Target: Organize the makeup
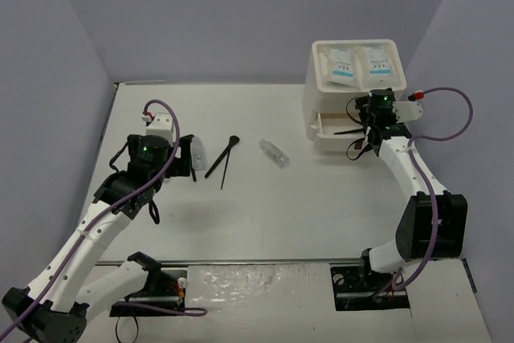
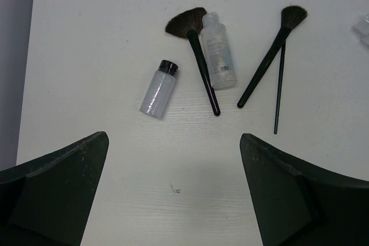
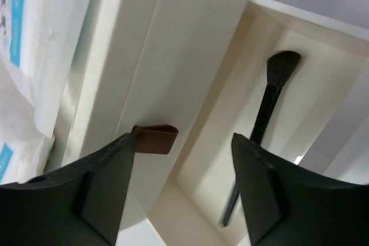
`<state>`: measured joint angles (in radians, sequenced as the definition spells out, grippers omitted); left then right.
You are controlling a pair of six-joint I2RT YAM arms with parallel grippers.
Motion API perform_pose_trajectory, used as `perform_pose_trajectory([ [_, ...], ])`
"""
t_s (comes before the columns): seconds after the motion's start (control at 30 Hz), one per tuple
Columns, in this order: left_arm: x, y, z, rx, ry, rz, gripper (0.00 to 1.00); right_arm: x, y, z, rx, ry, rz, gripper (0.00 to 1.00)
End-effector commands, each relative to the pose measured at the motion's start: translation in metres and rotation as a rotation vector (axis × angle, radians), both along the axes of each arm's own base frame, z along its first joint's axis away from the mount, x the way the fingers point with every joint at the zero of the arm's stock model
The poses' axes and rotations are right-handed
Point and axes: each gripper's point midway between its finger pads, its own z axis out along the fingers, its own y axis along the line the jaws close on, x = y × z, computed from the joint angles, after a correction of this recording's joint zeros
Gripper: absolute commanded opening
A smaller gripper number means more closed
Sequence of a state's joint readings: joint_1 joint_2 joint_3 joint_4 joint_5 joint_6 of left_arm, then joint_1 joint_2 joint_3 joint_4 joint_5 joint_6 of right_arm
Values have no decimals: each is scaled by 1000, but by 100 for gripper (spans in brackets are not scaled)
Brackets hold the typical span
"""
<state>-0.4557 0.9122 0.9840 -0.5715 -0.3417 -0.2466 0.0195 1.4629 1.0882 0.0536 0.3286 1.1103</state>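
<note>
**Hands.** The left hand (image 2: 173,137) is hovering over the tabletop (image 1: 321,214) with its fingers spread as wide as they go. It is holding nothing and touching nothing. The right hand (image 3: 183,137) is hanging in front of the white drawer box (image 1: 317,98), directly over one pulled-out drawer (image 3: 323,84). Its fingers are standing apart with nothing between them. A brown handle (image 3: 154,138) is showing just beside its left finger, but I cannot tell whether the two are in contact.

**Count of the makeup.**
- Sachets: two. The left sachet (image 1: 339,64) and the right sachet (image 1: 375,63) are lying side by side in the open top of the box.
- Brushes: three.
  - A black brush (image 3: 266,113) is lying inside the pulled-out drawer, free of the right hand.
  - A fan brush (image 2: 193,44) and a second brush (image 2: 271,56) are lying on the tabletop ahead of the left hand.
- Thin dark stick (image 2: 279,84): one. Its upper end is meeting the second brush near that brush's head.
- Clear vials: three.
  - A black-capped vial (image 2: 158,89) is lying nearest the left hand.
  - A clear bottle (image 2: 219,50) is lying against the fan brush.
  - A third vial (image 1: 273,153) is lying apart, between the brushes and the box.
</note>
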Motion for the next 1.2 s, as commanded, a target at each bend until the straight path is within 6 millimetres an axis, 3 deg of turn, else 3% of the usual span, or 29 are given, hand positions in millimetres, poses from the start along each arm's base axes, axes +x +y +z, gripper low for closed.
perform_pose_trajectory([
  [0.0, 11, -17, 15, -70, -31, -47, 97, 5, 8, 53, -53, -120, 101, 75],
  [0.2, 21, -58, 4, -169, 59, -165, 97, -17, 32, 75, -212, -130, 354, 98],
  [0.4, 32, -103, -13, -229, 161, -238, 97, -60, 39, 83, -381, -153, 495, 100],
  [0.53, 46, -132, -45, -238, 259, -251, 92, -88, 47, 85, -407, -199, 553, 100],
  [0.77, 71, -152, -101, -204, 420, -203, 77, -105, 55, 78, -413, -219, 600, 100],
  [1.03, 87, -159, -142, -173, 540, -171, 53, -110, 60, 71, -413, -216, 637, 100],
  [1.17, 93, -160, -156, -172, 579, -156, 47, -111, 61, 66, -417, -207, 648, 100],
])
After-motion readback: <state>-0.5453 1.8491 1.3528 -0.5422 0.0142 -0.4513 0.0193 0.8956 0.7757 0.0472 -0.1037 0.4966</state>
